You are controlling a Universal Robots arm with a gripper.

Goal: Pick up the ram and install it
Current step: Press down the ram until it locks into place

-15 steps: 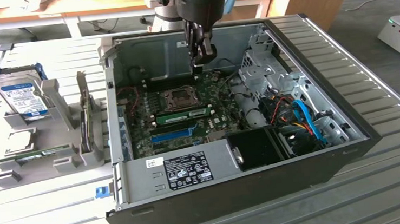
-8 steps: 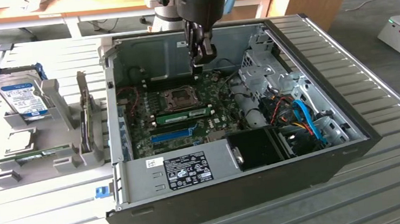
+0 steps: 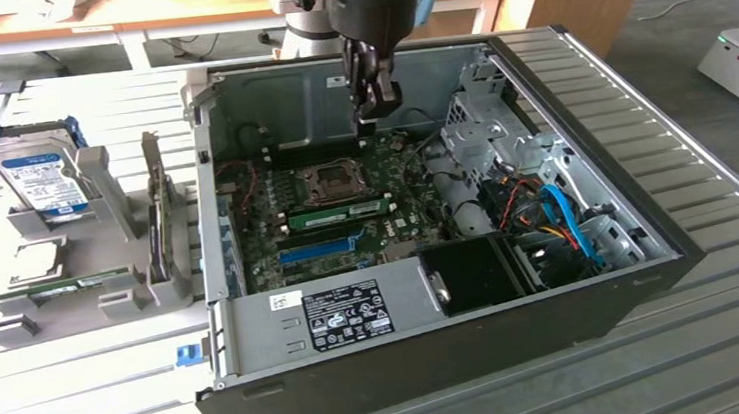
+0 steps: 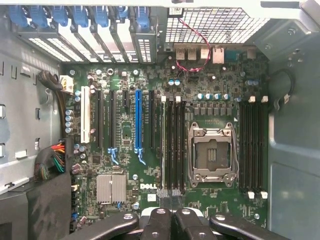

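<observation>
Hanging in the upper middle of the exterior frame, the tool (image 3: 376,106) stood inside the open computer case (image 3: 621,245), its fingers (image 4: 160,225) pressed together on nothing. The ram (image 3: 339,213) lay along a slot (image 3: 294,224) just below the CPU socket (image 3: 330,179) at frame centre, its twin (image 3: 79,285) in a holder (image 3: 117,307) on the worktop (image 3: 731,356) at lower left. Seating looked to be the step in hand; whether the stick had latched could not be told, and a push would call for closed tips squarely over its top edge.

Counter (image 3: 718,357): ribbed pale metal top.
Middle: open black computer case (image 3: 399,385), lying on its side.
Edge at the exterior view's left: grey parts stand (image 3: 124,299), just beside the case.
</observation>
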